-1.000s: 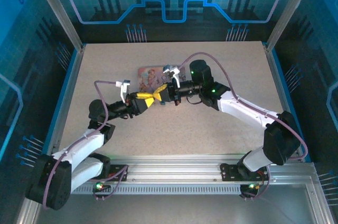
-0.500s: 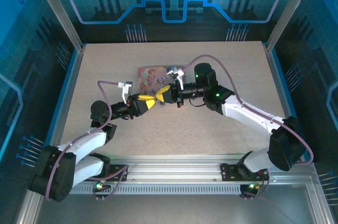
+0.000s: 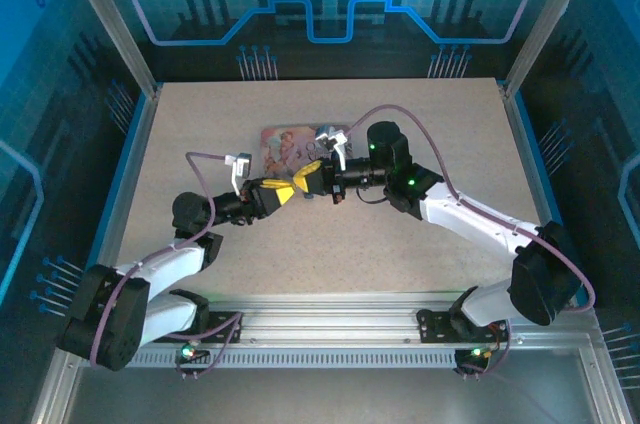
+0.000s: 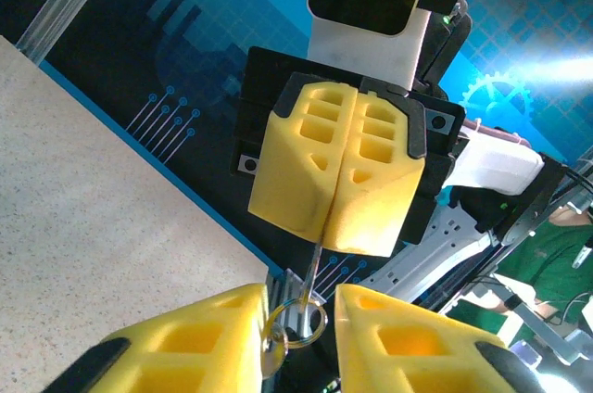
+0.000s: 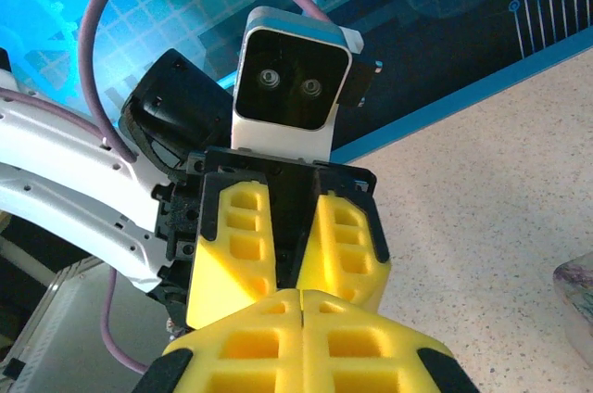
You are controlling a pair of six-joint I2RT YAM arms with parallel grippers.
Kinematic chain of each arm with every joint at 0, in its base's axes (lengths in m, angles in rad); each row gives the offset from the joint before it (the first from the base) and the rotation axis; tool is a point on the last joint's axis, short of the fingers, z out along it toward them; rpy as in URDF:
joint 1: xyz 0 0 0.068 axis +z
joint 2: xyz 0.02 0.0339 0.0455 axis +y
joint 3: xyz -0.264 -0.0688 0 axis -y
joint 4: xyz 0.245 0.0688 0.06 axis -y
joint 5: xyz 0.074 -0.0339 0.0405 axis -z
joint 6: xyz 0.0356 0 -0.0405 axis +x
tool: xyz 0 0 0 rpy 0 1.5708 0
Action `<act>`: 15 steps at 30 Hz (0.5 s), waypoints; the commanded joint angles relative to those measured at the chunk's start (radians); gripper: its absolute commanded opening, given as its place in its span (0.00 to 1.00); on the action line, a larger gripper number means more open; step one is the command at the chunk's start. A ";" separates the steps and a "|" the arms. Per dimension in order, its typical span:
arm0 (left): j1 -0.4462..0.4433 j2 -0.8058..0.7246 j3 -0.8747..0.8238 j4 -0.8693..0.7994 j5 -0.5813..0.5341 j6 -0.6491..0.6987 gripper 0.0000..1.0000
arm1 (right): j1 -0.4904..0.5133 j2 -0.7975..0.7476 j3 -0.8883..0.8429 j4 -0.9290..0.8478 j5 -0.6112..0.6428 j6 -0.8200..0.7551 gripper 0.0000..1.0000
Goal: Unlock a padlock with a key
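The two grippers meet tip to tip above the table, just in front of the pink tin (image 3: 285,147). My right gripper (image 4: 332,245) is shut on the key (image 4: 317,269), a thin dark shaft that sticks out below its yellow pads. A small metal ring (image 4: 296,323) hangs from the key's end between the fingers of my left gripper (image 4: 301,319). Those fingers stand apart; the left one touches the ring, the right one is a little off it. In the right wrist view the right gripper (image 5: 304,305) is pressed shut. The padlock is hidden.
The tin's edge (image 5: 579,293) lies on the table just behind the grippers. A blue rim (image 3: 122,184) and aluminium posts bound the speckled table (image 3: 420,254).
The left gripper's jaws have narrowed around the ring. Both grippers shifted slightly to the right a second ago and have held still since.
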 commanded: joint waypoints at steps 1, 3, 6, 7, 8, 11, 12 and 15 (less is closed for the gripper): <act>-0.004 -0.007 0.008 0.049 0.016 0.000 0.20 | 0.011 -0.021 -0.010 0.036 0.013 0.015 0.00; -0.005 -0.004 0.009 0.052 0.018 -0.002 0.19 | 0.015 -0.016 -0.008 0.037 0.012 0.013 0.00; -0.005 -0.001 0.013 0.055 0.018 -0.003 0.17 | 0.019 -0.008 -0.003 0.037 0.011 0.012 0.00; -0.005 -0.001 0.013 0.055 0.017 -0.003 0.17 | 0.020 -0.007 -0.005 0.036 0.011 0.011 0.00; -0.005 -0.001 0.014 0.054 0.018 -0.004 0.17 | 0.021 -0.004 -0.004 0.036 0.011 0.012 0.00; -0.004 -0.003 0.016 0.055 0.015 -0.008 0.25 | 0.024 0.000 -0.004 0.037 0.014 0.008 0.00; -0.005 -0.003 0.017 0.055 0.014 -0.008 0.26 | 0.025 0.000 -0.006 0.036 0.017 0.007 0.00; -0.005 -0.006 0.014 0.049 0.007 -0.009 0.28 | 0.024 -0.003 -0.011 0.036 0.026 0.003 0.00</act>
